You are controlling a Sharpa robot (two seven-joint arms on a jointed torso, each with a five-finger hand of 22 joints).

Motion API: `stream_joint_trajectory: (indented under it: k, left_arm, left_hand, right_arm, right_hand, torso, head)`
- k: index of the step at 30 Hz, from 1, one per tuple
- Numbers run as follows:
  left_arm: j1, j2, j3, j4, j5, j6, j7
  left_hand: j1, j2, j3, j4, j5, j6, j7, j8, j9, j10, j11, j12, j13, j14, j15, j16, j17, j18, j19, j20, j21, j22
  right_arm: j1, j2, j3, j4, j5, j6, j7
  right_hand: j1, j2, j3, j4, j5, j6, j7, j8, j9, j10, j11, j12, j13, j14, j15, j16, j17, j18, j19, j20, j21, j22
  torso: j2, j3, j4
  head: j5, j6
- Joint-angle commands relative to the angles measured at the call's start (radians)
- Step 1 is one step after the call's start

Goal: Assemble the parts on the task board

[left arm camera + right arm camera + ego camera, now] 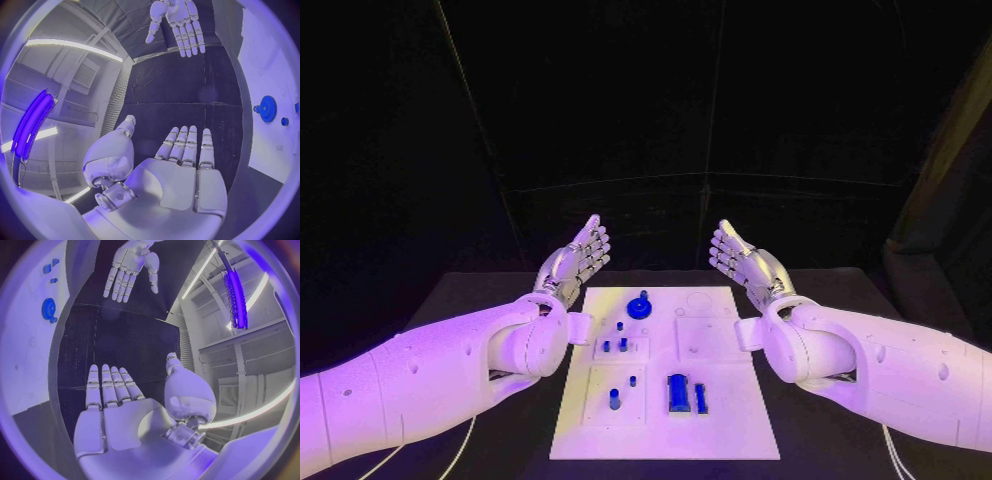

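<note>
The task board (721, 425) lies between both hands, blue parts (678, 392) standing in its recesses; left hand (574, 260) and right hand (744, 260) hover flat-fingered, empty, flanking its far edge

One white task board (733, 420) lies on one black table (834, 440). On the board I count one blue gear (640, 307) near its far end, and one large blue block (678, 392) near the front with one slimmer blue piece (701, 399) just beside it. Around the middle stand roughly five small blue pegs (613, 399); they are too tiny to count surely. Two hands are raised, a left hand (577, 257) and a right hand (743, 258).
</note>
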State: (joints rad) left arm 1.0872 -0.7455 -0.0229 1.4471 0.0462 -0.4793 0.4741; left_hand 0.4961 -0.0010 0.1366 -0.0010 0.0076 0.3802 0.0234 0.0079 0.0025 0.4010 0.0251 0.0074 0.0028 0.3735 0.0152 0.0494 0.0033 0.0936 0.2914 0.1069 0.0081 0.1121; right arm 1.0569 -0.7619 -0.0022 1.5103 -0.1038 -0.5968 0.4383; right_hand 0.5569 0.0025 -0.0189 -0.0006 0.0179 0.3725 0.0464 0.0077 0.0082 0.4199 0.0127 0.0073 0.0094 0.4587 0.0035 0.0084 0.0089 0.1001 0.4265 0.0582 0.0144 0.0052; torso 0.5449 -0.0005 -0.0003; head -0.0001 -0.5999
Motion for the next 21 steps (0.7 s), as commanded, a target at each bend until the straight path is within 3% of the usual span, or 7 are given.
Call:
stream_joint_trajectory:
  k: [1, 2, 3, 8, 9, 21]
  left_arm:
    - [-0.016, -0.016, 0.011, 0.059, -0.037, -0.211, 0.039]
    - [-0.020, -0.020, 0.013, 0.072, -0.039, -0.228, 0.040]
    - [-0.024, -0.023, 0.016, 0.084, -0.040, -0.243, 0.041]
    - [-0.036, -0.034, 0.022, 0.120, -0.046, -0.287, 0.046]
    - [-0.037, -0.034, 0.023, 0.122, -0.046, -0.290, 0.046]
    - [-0.037, -0.035, 0.023, 0.123, -0.046, -0.291, 0.046]
  left_hand:
    - [-0.163, 0.001, -0.044, 0.001, -0.008, -0.126, -0.023, -0.008, -0.002, -0.131, -0.025, -0.007, -0.003, -0.123, -0.015, -0.049, -0.003, -0.094, -0.096, -0.035, -0.008, -0.037]
    - [-0.176, 0.001, -0.048, 0.001, -0.008, -0.136, -0.023, -0.008, -0.002, -0.142, -0.025, -0.007, -0.003, -0.132, -0.015, -0.049, -0.003, -0.094, -0.104, -0.107, -0.008, -0.040]
    - [-0.189, 0.001, -0.052, 0.001, -0.008, -0.145, -0.023, -0.008, -0.002, -0.152, -0.025, -0.007, -0.003, -0.142, -0.015, -0.049, -0.003, -0.094, -0.110, -0.107, -0.008, -0.112]
    - [-0.245, 0.001, -0.066, 0.001, -0.008, -0.188, -0.023, -0.008, -0.002, -0.198, -0.025, -0.007, -0.003, -0.184, -0.015, -0.049, -0.003, -0.094, -0.144, -0.107, -0.008, -0.112]
    - [-0.251, 0.001, -0.137, 0.001, -0.008, -0.193, -0.023, -0.008, -0.002, -0.203, -0.025, -0.007, -0.003, -0.189, -0.015, -0.049, -0.003, -0.094, -0.147, -0.107, -0.008, -0.112]
    - [-0.350, 0.001, -0.137, 0.001, -0.008, -0.268, -0.023, -0.008, -0.002, -0.283, -0.025, -0.007, -0.003, -0.264, -0.015, -0.049, -0.003, -0.094, -0.204, -0.107, -0.008, -0.112]
  right_arm:
    - [-0.004, -0.013, 0.002, 0.042, 0.094, -0.156, 0.075]
    - [-0.005, -0.015, 0.002, 0.049, 0.098, -0.163, 0.078]
    - [-0.006, -0.017, 0.002, 0.055, 0.101, -0.168, 0.080]
    - [-0.007, -0.018, 0.002, 0.060, 0.104, -0.173, 0.082]
    - [-0.007, -0.018, 0.002, 0.060, 0.104, -0.173, 0.082]
    - [-0.007, -0.018, 0.002, 0.060, 0.104, -0.173, 0.082]
  right_hand:
    - [-0.182, -0.002, 0.019, 0.001, -0.018, -0.122, -0.046, -0.008, -0.008, -0.137, -0.013, -0.007, -0.009, -0.150, -0.004, -0.008, -0.009, -0.030, -0.140, -0.058, -0.014, -0.005]
    - [-0.197, -0.002, 0.019, 0.001, -0.018, -0.132, -0.046, -0.008, -0.008, -0.148, -0.013, -0.007, -0.009, -0.162, -0.004, -0.008, -0.009, -0.030, -0.151, -0.058, -0.014, -0.005]
    - [-0.211, -0.002, 0.019, 0.001, -0.018, -0.141, -0.046, -0.008, -0.008, -0.159, -0.013, -0.007, -0.009, -0.174, -0.004, -0.008, -0.009, -0.100, -0.162, -0.058, -0.014, -0.005]
    - [-0.270, -0.002, 0.019, 0.001, -0.018, -0.181, -0.046, -0.008, -0.008, -0.203, -0.013, -0.007, -0.009, -0.222, -0.004, -0.008, -0.009, -0.100, -0.207, -0.058, -0.014, -0.005]
    - [-0.281, -0.002, 0.019, 0.001, -0.018, -0.188, -0.046, -0.008, -0.008, -0.212, -0.013, -0.007, -0.009, -0.231, -0.004, -0.008, -0.009, -0.100, -0.215, -0.058, -0.014, -0.005]
    - [-0.392, -0.002, 0.019, 0.001, -0.018, -0.263, -0.046, -0.008, -0.008, -0.296, -0.013, -0.007, -0.009, -0.324, -0.004, -0.008, -0.009, -0.100, -0.301, -0.058, -0.014, -0.005]
  torso:
    - [-0.001, 0.0005, 0.0003]
    - [-0.001, 0.0005, 0.0003]
    - [-0.001, 0.0005, 0.0003]
    - [-0.001, 0.0005, 0.0003]
    - [-0.001, 0.0005, 0.0003]
    - [-0.001, 0.0005, 0.0003]
  head:
    - [0.000, 0.000]
    - [0.000, 0.000]
    - [0.000, 0.000]
    - [0.000, 0.000]
    - [0.000, 0.000]
    - [0.000, 0.000]
